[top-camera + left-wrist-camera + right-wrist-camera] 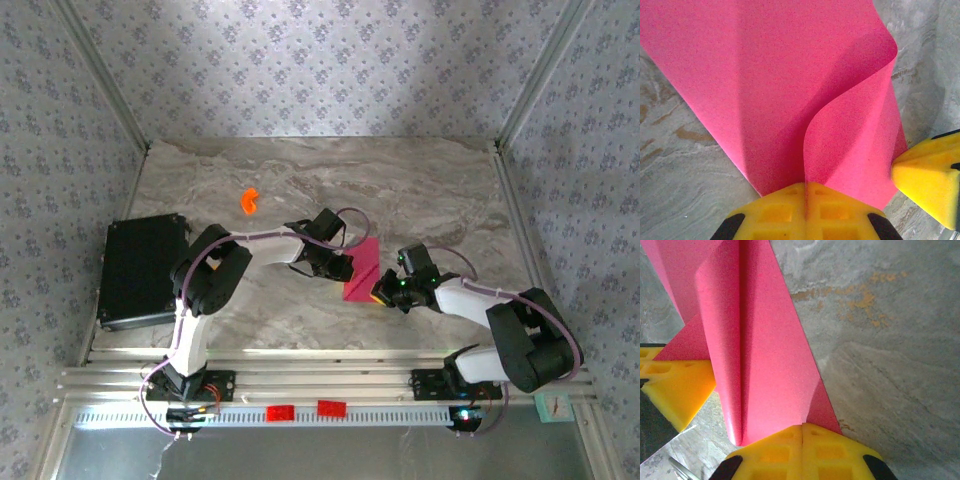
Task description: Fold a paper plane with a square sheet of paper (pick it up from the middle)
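Marble table [300,180] under partly hidden paper [362,268]

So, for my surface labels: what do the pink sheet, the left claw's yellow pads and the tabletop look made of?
Pink sheet: thin matte paper; it bends in soft curls. Left claw's yellow pads: matte moulded plastic or rubber, with square recesses. Tabletop: veined grey-beige marble look; real stone or printed laminate, can't tell.
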